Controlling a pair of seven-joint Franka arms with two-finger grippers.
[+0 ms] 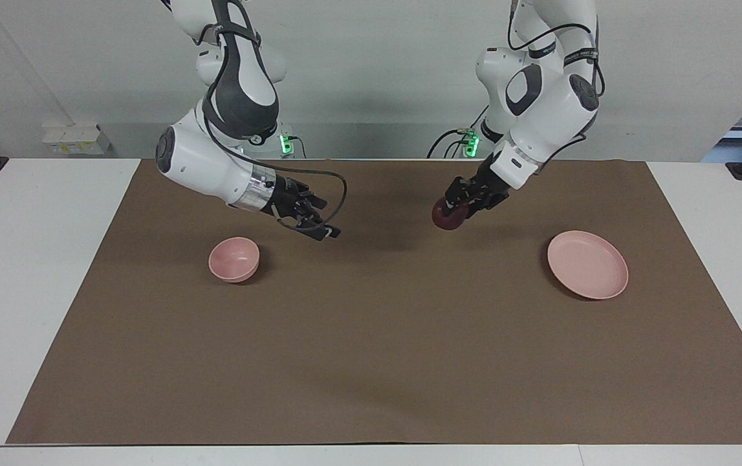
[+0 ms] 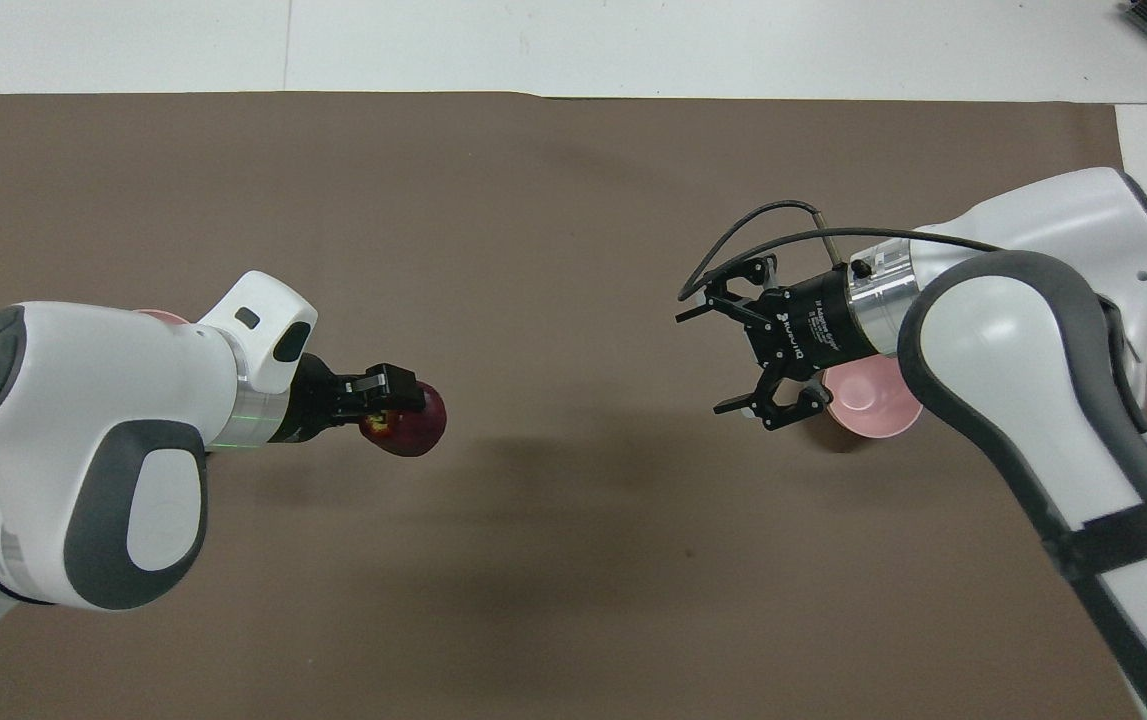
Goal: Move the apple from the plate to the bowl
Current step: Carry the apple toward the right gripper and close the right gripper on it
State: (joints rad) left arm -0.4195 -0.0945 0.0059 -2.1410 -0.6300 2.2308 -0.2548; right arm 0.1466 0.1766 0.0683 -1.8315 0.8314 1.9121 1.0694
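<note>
My left gripper is shut on the dark red apple and holds it in the air over the bare mat, between the plate and the table's middle. The pale pink plate lies bare toward the left arm's end; in the overhead view only a sliver of the plate shows past the left arm. My right gripper hangs open over the mat beside the small pink bowl, on its side toward the table's middle, with nothing between its fingers.
A brown mat covers most of the white table. A small white box stands by the wall at the right arm's end.
</note>
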